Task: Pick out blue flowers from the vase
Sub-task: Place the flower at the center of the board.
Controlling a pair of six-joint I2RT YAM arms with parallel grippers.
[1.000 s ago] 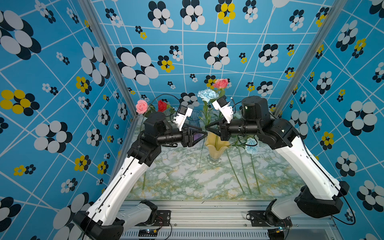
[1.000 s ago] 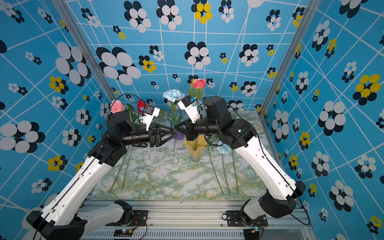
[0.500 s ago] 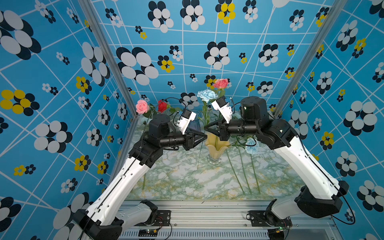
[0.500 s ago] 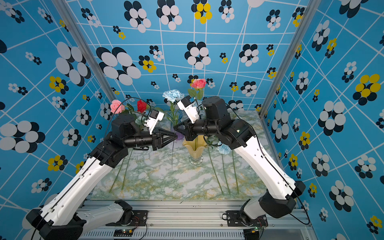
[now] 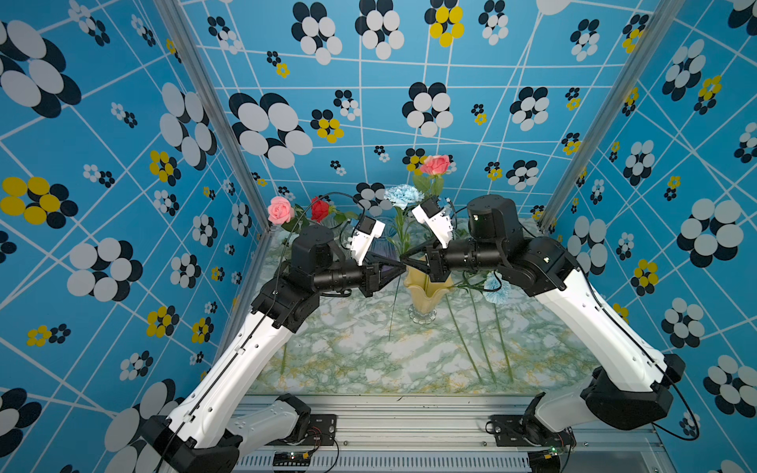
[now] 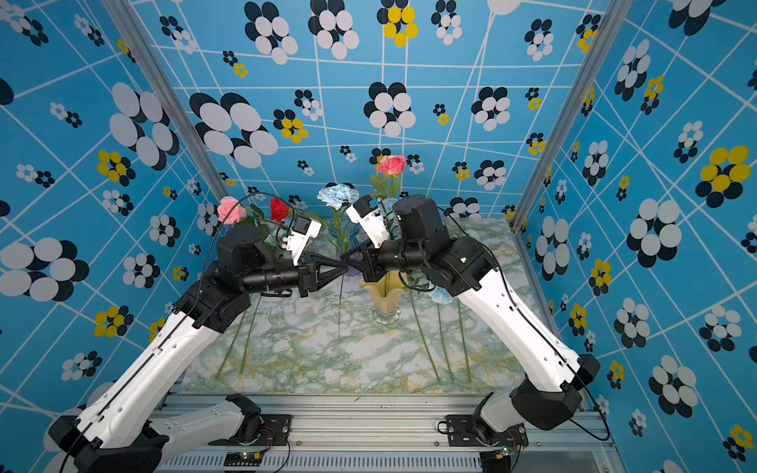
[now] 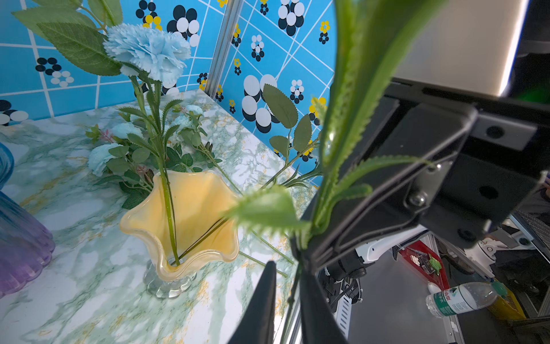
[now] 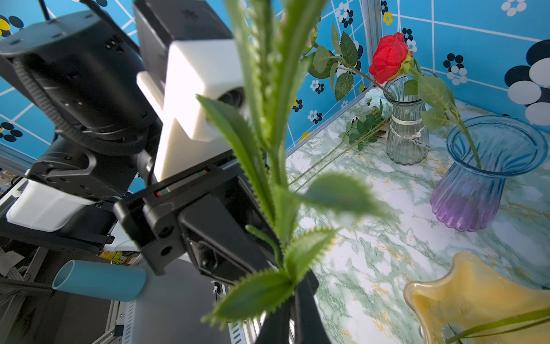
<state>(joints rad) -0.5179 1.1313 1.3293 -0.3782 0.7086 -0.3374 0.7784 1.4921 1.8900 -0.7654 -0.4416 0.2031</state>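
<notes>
A blue flower (image 5: 403,195) (image 6: 338,195) hangs clear of the yellow vase (image 5: 422,295) (image 6: 385,299). Its stem (image 6: 339,311) dangles over the table. My right gripper (image 5: 406,262) (image 8: 293,297) is shut on that leafy stem. My left gripper (image 5: 400,268) (image 7: 285,268) meets it tip to tip, and its fingers stand narrowly apart around the same stem just below. A second blue flower (image 7: 148,50) stands in the yellow vase (image 7: 190,208) beside a pink rose (image 5: 435,164). More blue flowers (image 5: 497,286) (image 7: 101,158) lie on the table at the right.
A blue-purple glass vase (image 8: 476,184) with a red rose and a clear glass vase (image 8: 407,134) stand at the back left, near another pink rose (image 5: 280,209). Long stems (image 5: 463,340) lie across the marble table (image 5: 368,360). Patterned walls close in on three sides.
My left gripper stayed at the held stem, and its fingers narrowed around it. The right gripper lowered the flower a little.
</notes>
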